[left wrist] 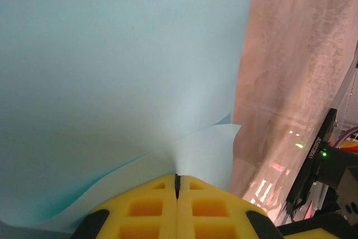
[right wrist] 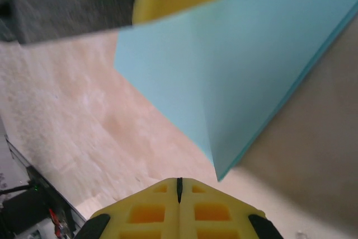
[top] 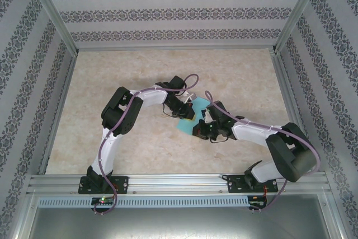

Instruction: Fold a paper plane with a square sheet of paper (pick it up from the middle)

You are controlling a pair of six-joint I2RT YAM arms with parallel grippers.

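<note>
While the left jaws, yellow pads [left wrist: 151,208] pressed flat together, pinch the square sheet of paper [left wrist: 112,71] where its turquoise layers converge at their tips, the right jaws are fully closed on nothing, meeting just short of the sheet's pointed corner. From the right wrist, the sheet shows a diagonal crease and doubled edges, its upper edge beneath a left pad. From above, the partly folded sheet sits between the two wrists over the middle of the marbled bench [top: 112,71]; whether it touches the surface cannot be told.
</note>
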